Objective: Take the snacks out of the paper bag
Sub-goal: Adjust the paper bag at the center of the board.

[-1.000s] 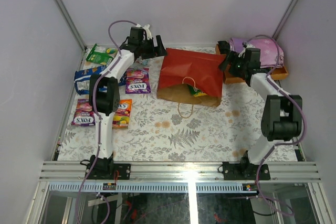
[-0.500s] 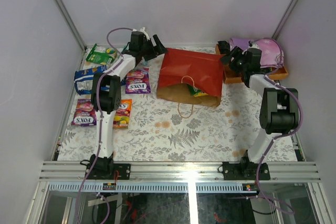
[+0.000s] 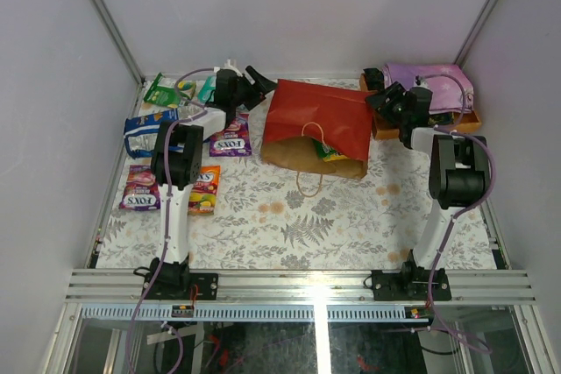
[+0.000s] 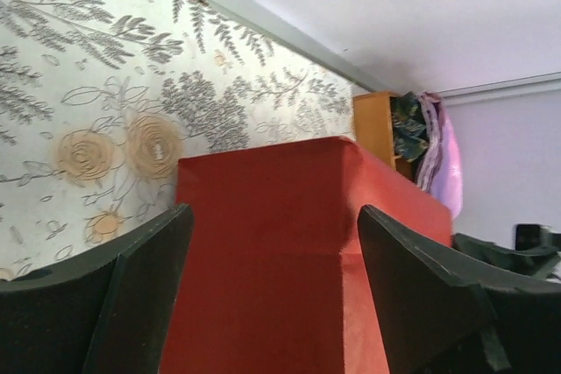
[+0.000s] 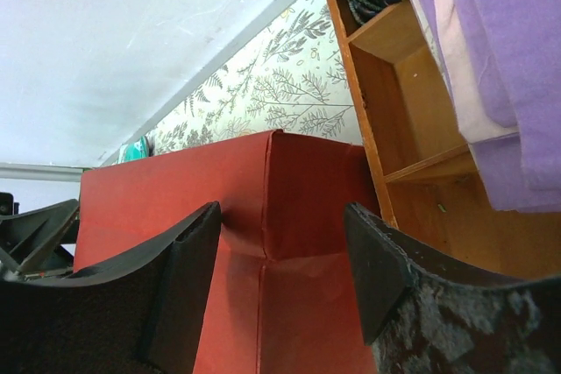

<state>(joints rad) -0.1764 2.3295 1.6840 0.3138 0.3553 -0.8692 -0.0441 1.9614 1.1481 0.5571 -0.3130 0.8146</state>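
The red paper bag [image 3: 320, 120] lies flat on the table, its brown mouth [image 3: 307, 158] facing the near side. A yellow-green packet [image 3: 329, 153] shows inside the mouth. My left gripper [image 3: 261, 82] is open at the bag's far left corner. In the left wrist view the gripper [image 4: 273, 221] has red paper [image 4: 280, 251] between its spread fingers. My right gripper [image 3: 383, 98] is open at the bag's far right corner. In the right wrist view it [image 5: 282, 216] straddles the bag's fold [image 5: 272, 208]. Neither gripper holds anything.
Snack packets lie at the left: green [image 3: 164, 91], teal [image 3: 208, 87], blue-white [image 3: 143, 129], purple Fox's [image 3: 230, 139], orange [image 3: 206, 183] and another purple one [image 3: 138, 192]. A wooden tray [image 3: 386, 126] with a purple cloth [image 3: 429, 85] stands at the back right, against the bag.
Both arms have drawn their elbows toward the far side and tilted their wrists. Both grippers stay open at the bag's far corners. The bag has not moved.
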